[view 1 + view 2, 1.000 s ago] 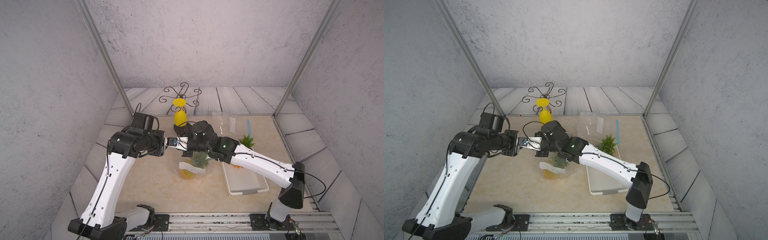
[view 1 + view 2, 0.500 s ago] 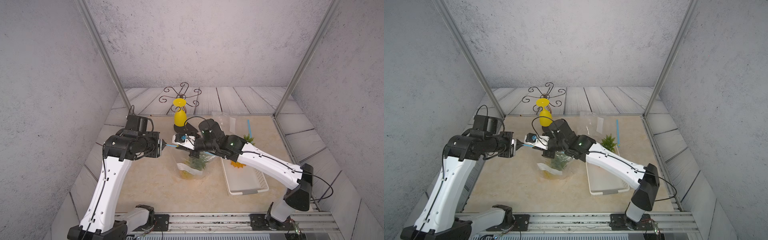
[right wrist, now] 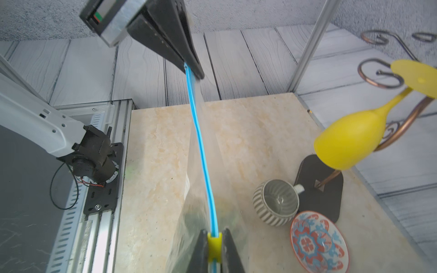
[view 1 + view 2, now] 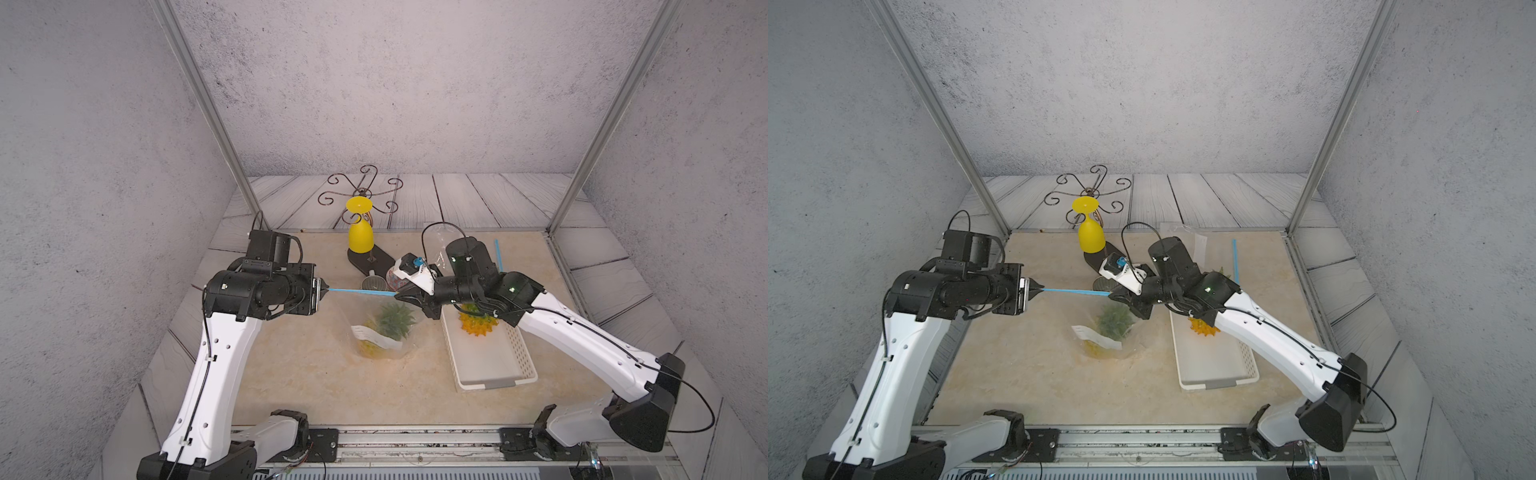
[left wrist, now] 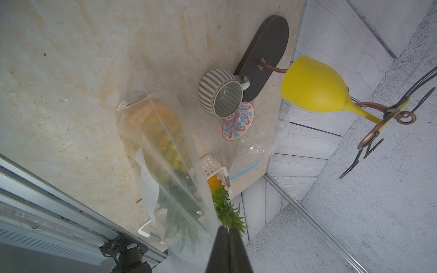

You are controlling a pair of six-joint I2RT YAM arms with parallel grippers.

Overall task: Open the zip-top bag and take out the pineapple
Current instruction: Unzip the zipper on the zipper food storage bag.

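Observation:
The clear zip-top bag [image 4: 376, 340] hangs from its blue zip strip [image 4: 359, 292], which is stretched level between both grippers. My left gripper [image 4: 326, 289] [image 5: 225, 228] is shut on one end of the strip. My right gripper [image 4: 401, 296] [image 3: 214, 231] is shut on the yellow slider [image 3: 214, 245] at the other end. In the right wrist view the strip [image 3: 201, 146] shows as two thin blue lines side by side. The pineapple [image 4: 388, 328] [image 5: 165, 137] lies inside the bag, yellow body low and green leaves up, with the bag's bottom resting on the table.
A white tray [image 4: 490, 361] to the right holds another pineapple [image 4: 476, 324], partly under my right arm. Behind the bag are a striped cup [image 3: 275, 201], a patterned saucer [image 3: 319, 241], and a yellow glass [image 4: 360, 237] hanging upside down on a copper stand. A second clear bag [image 4: 1183, 241] lies at the back.
The grippers have drawn apart: the left one slightly to the left, the right one to the right with the slider. A long stretch of blue zip now shows between them.

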